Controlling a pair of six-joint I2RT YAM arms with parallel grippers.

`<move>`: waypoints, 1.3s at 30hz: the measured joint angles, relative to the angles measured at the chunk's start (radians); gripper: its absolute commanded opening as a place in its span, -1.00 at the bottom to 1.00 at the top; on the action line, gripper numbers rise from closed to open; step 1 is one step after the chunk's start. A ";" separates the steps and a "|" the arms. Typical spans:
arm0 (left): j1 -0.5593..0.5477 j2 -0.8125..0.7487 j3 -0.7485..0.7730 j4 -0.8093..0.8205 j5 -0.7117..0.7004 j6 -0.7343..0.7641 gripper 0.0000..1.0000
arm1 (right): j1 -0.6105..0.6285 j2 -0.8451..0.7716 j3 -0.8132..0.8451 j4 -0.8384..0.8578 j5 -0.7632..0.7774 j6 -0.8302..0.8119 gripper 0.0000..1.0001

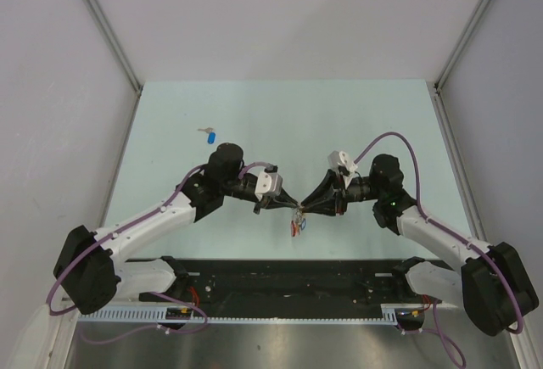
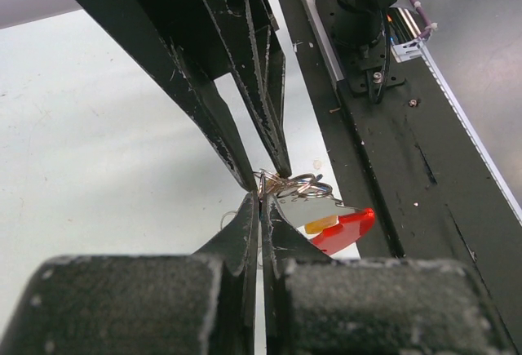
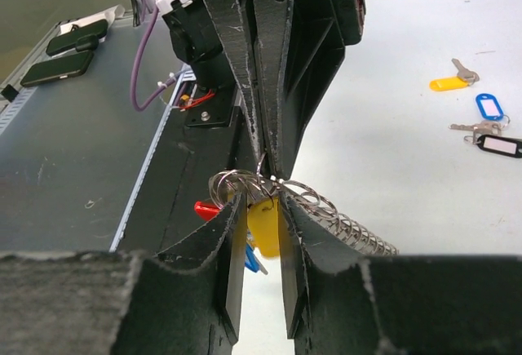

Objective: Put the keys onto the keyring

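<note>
The keyring (image 1: 297,223) hangs in mid-air between my two grippers, above the table's near middle. My left gripper (image 2: 261,198) is shut, its tips pinching thin silver rings at the top of the keyring. The red arc (image 2: 347,231) and a yellow tag (image 2: 320,224) dangle just beyond. My right gripper (image 3: 263,200) meets it tip to tip, jaws slightly apart. A yellow key tag (image 3: 263,226) fills the gap, with the metal links (image 3: 347,223) trailing right and a blue tag (image 3: 253,261) below. Loose keys lie on the table: yellow (image 3: 449,83), blue (image 3: 489,106), black (image 3: 499,144).
In the top view a blue-tagged key (image 1: 210,136) lies on the pale green table (image 1: 339,123) behind the left arm. A black base rail (image 1: 280,280) runs along the near edge. Grey walls enclose the table on three sides.
</note>
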State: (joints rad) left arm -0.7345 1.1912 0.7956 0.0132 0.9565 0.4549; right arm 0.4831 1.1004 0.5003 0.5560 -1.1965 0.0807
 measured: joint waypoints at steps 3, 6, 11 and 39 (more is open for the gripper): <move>0.000 0.000 0.000 0.000 -0.003 0.001 -1.00 | 0.003 0.000 0.001 -0.006 -0.006 -0.001 -0.47; 0.000 0.000 0.000 -0.001 -0.010 0.003 -0.99 | 0.007 -0.002 0.002 -0.014 -0.006 -0.003 -0.49; 0.000 0.000 0.000 -0.002 -0.022 0.010 -0.99 | 0.010 -0.008 0.021 -0.058 0.003 -0.011 -0.51; -0.025 -0.041 -0.007 0.027 -0.278 -0.001 -0.99 | 0.086 -0.239 0.106 -0.422 0.609 -0.002 0.39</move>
State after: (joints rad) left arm -0.7593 1.1500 0.7887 0.0402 0.6788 0.4538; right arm 0.5694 0.8616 0.6067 0.1341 -0.5873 0.0788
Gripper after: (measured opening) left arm 0.008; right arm 0.718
